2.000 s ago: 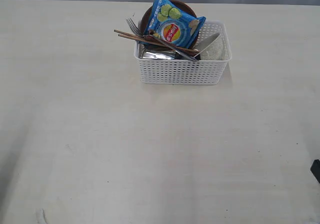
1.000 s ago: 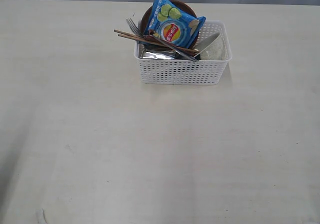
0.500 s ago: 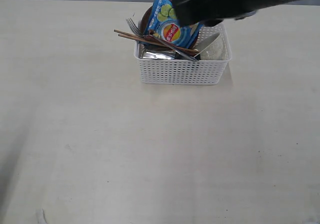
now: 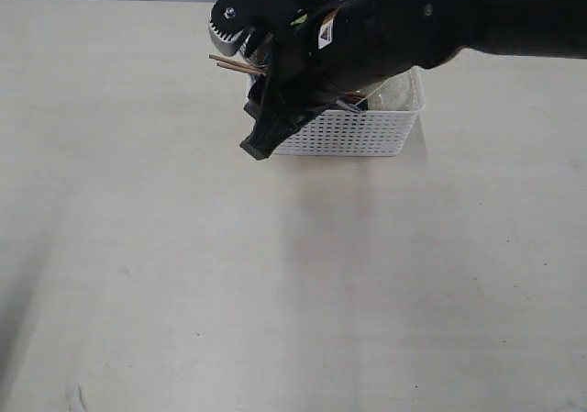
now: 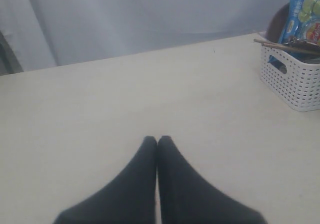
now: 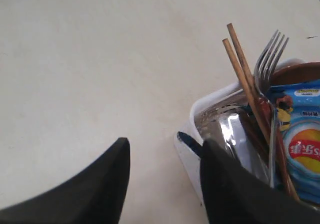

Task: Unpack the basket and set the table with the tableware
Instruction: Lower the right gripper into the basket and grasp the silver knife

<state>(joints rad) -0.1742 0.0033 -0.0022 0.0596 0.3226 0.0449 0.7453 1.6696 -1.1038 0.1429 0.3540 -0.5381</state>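
Note:
The white basket [image 4: 359, 132] stands at the far middle of the table [image 4: 275, 274]. My right arm reaches across it from the right and hides most of its contents. My right gripper [image 6: 165, 143] is open and empty at the basket's left end [image 6: 210, 102], one finger over the shiny steel cup [image 6: 230, 131] and the other over bare table. Chopsticks [image 6: 240, 59] and a fork [image 6: 270, 54] stick out over the rim beside the brown plate [image 6: 295, 72]. The off-white bowl [image 4: 399, 91] shows at the right end. My left gripper [image 5: 157, 139] is shut and empty, high over the table, well away from the basket [image 5: 292, 82].
A blue chip bag [image 6: 300, 144] lies on top of the tableware in the basket. Pale tabletop stretches wide in front of and to both sides of the basket. A grey curtain [image 5: 150, 19] hangs behind the table's far edge.
My right arm has swung in from the right, moved further left and lower across the basket, and now covers most of it. The basket and its contents have not moved.

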